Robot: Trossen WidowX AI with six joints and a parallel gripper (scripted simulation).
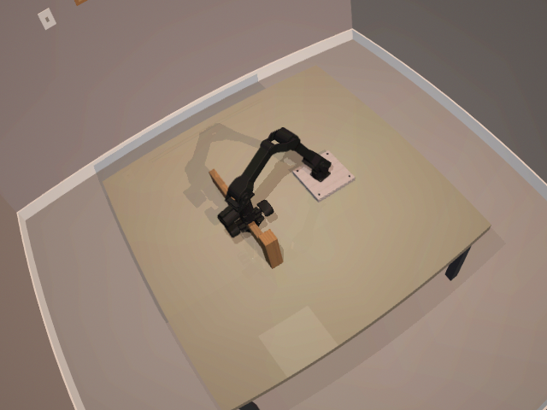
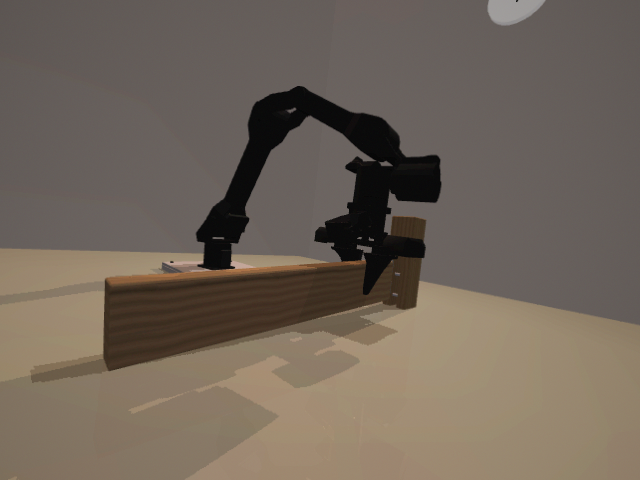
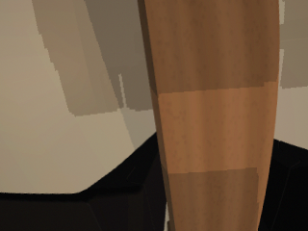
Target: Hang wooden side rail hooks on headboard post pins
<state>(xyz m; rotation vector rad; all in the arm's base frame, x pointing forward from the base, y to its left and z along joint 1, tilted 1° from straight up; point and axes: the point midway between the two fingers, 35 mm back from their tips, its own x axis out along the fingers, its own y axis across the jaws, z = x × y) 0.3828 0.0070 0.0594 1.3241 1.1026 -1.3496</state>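
The wooden side rail (image 1: 218, 181) (image 2: 206, 304) (image 3: 217, 120) stands on its long narrow edge. Its far end appears to rest on the table, and its other end is close against the headboard post (image 1: 274, 254) (image 2: 408, 228), which stands upright. My gripper (image 1: 250, 219) (image 2: 357, 273) (image 3: 192, 134) is shut on the rail near its post end, one finger on each side. In the exterior view, two small light metal bits show on the post, one above the other. The hooks cannot be made out, so whether they sit on the pins cannot be told.
The arm's base stands on a pale square plate (image 1: 335, 180) (image 2: 173, 267) to one side of the rail. The arm arches from it over to the rail. The table (image 1: 375, 255) (image 2: 491, 387) carries the post, rail and plate. Shadows of the arm fall beside the rail.
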